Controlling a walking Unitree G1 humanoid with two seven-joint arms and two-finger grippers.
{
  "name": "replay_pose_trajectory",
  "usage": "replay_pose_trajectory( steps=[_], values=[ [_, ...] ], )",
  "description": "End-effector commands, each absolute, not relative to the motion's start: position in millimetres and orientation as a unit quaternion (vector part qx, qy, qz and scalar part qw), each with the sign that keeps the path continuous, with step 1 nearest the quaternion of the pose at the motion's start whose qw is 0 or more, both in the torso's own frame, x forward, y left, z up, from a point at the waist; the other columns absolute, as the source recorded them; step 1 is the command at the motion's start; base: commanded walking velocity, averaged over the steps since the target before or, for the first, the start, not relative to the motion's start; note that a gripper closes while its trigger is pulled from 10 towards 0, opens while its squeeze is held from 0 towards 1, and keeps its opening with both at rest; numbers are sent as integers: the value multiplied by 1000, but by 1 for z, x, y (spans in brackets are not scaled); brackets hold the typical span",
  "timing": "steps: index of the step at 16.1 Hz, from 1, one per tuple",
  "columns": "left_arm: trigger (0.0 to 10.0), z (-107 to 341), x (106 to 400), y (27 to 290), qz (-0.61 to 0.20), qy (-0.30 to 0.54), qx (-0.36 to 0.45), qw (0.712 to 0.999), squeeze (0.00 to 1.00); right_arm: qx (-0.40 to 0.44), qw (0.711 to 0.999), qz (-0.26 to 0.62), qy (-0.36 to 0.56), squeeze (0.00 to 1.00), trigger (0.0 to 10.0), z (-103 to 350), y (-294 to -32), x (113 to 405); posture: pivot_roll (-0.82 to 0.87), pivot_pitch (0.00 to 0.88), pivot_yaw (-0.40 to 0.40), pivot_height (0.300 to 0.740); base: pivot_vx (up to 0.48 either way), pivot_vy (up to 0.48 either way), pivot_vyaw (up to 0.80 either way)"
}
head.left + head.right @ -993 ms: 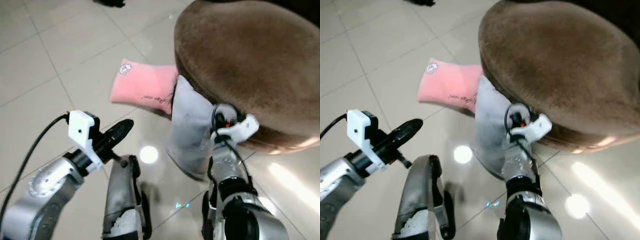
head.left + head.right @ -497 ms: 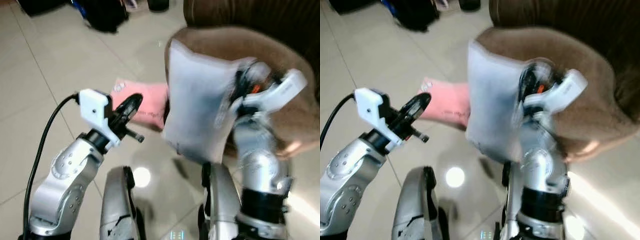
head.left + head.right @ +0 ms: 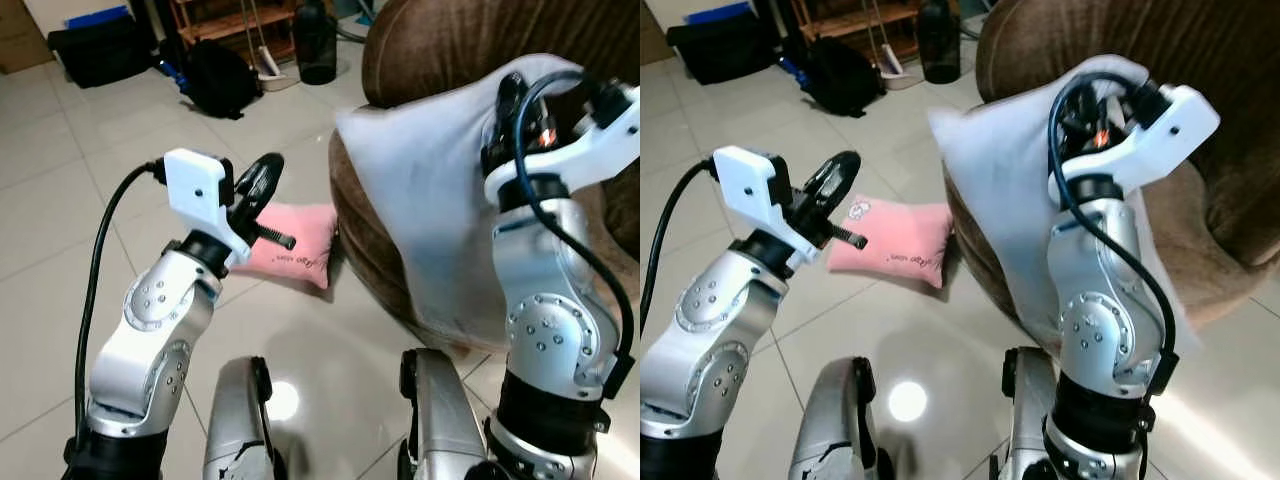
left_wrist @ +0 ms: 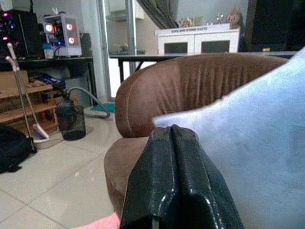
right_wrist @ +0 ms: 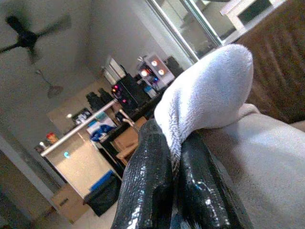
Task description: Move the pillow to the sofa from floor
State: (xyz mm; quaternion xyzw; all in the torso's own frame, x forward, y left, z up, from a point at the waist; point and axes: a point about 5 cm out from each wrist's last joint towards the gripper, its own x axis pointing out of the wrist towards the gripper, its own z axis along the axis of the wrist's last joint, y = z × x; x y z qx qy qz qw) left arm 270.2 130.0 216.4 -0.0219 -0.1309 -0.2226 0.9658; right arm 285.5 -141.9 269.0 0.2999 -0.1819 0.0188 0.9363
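Carry step: right gripper (image 5: 174, 157) pinches white pillow (image 3: 430, 210) by a corner, hanging below it against the sofa (image 3: 440, 40); left gripper (image 4: 177, 157) pressed together, idle; next, release over seat.

Bright indoor light, ceiling-lamp glare on glossy floor (image 3: 284, 400), slight blur

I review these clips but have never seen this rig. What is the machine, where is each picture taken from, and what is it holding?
A humanoid robot with two silver arms. Two pictures come from its head camera, looking down; two from cameras on its wrists. The right end effector, raised, pinches a corner of a white pillow hanging beside the brown sofa. The left end effector, fingers together and holding nothing, is lifted above the tiled floor. A pink pillow lies on the floor against the sofa's base.
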Motion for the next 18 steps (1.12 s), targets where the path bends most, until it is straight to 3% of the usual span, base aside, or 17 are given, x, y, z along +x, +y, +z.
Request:
replay_pose_trajectory(
  steps=[1, 4, 10, 18],
  values=[
    [10000, 209, 270, 132, -215, -119, -11, 969, 0, 296, 934, 38, -195, 0, 10000, 277, -135, 281, -79, 0, 62, 574, 0, 0, 0],
    [10000, 191, 267, 136, -196, -92, 53, 975, 0, 263, 949, 31, -171, 0, 10000, 264, -136, 286, -72, 5, 45, 599, 0, 0, 0],
    [10000, 199, 270, 136, -186, -114, 91, 972, 0, 238, 956, 32, -167, 0, 10000, 259, -142, 288, -66, 0, 30, 639, 0, 0, 0],
    [10000, 201, 275, 133, -182, -122, 78, 973, 0, 240, 957, 21, -164, 0, 10000, 254, -145, 286, -75, 0, 47, 689, 0, 0, 0]
  ],
)
